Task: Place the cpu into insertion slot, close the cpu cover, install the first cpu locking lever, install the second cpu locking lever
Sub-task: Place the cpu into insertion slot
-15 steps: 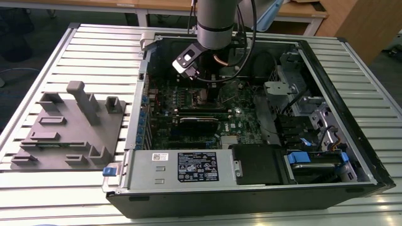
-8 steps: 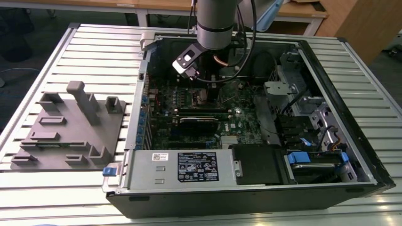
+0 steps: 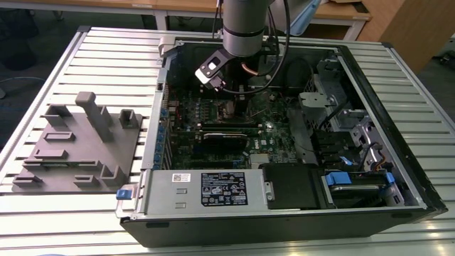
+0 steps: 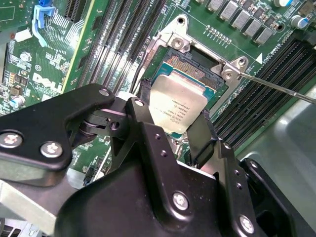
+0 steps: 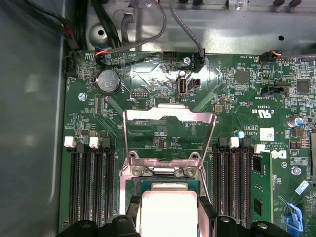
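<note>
Slatted table (image 3: 92, 58), tool (image 4: 174, 112) clasping cpu (image 4: 180, 100) (cover (image 5: 170, 113) raised)

Worktop (image 3: 106, 53): pale metal, ribbed in parallel slats. Open black computer case (image 3: 284, 226) lies on its side, covering the middle and reaching toward the edge at the exterior view's right. Grey moulded fixture (image 3: 78, 160) with upright posts sits just beside the case, near the edge at the exterior view's left.

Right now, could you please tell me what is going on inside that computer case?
The arm reaches into the open computer case. Its pincer is shut on the cpu, holding it at the insertion slot; fully seated or not, I cannot tell. The cpu cover stands open.
</note>
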Tool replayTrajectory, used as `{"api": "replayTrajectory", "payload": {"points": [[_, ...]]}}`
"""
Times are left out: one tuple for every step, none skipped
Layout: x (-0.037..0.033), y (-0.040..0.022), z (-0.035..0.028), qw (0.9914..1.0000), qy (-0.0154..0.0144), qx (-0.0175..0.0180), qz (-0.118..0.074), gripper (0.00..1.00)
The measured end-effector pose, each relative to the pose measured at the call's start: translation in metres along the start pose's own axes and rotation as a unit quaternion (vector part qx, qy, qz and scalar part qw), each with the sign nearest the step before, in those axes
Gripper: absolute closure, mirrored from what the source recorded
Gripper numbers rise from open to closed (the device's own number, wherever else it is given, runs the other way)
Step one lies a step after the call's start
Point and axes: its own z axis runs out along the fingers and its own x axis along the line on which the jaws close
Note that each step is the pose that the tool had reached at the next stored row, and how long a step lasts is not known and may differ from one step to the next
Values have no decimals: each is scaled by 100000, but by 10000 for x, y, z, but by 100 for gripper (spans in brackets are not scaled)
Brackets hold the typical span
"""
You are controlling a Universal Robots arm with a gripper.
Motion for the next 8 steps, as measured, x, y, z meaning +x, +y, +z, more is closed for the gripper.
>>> {"api": "replayTrajectory", "payload": {"points": [[0, 0, 2, 100000, 2, -2, 0, 46], [0, 0, 5, 100000, 0, -1, 0, 46], [0, 0, 5, 100000, 0, 0, -2, 46], [0, 0, 5, 100000, -3, 2, 0, 46], [0, 0, 6, 100000, -1, -2, -1, 46], [0, 0, 7, 100000, 4, -4, -1, 46], [0, -1, 10, 100000, 16, -11, 2, 46], [1, -1, 14, 100000, 18, -12, 0, 46]]}}
